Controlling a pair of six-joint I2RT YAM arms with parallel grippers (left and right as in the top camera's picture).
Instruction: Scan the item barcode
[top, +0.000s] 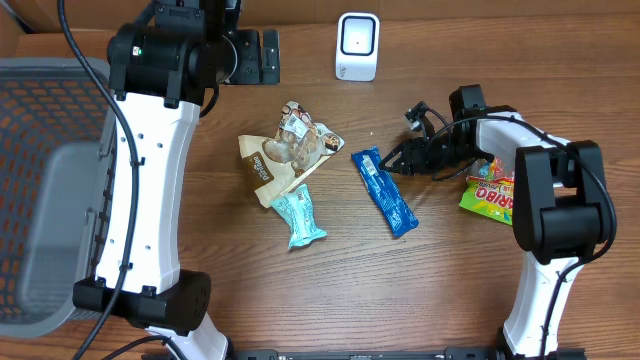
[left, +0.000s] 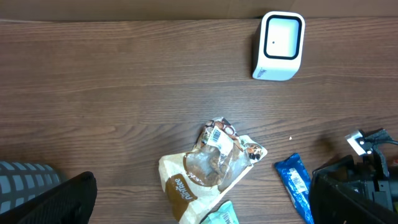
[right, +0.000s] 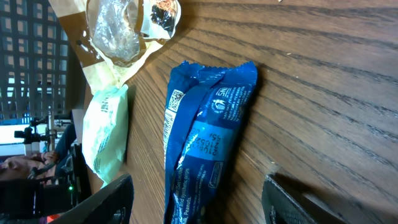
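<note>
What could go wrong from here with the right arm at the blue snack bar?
1. The blue bar lies flat between the right gripper's open fingers; closing could slide the slick wrapper instead of pinching it.
2. The candy bag lies partly under the right arm and may get dragged.
3. The scanner stands at the table's far edge, so a weak grip could drop the bar midway.

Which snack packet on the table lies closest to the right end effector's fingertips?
The dark blue bar wrapper, just ahead of the right end effector; the teal bar, tan bag and gummy packet lie farther off.
</note>
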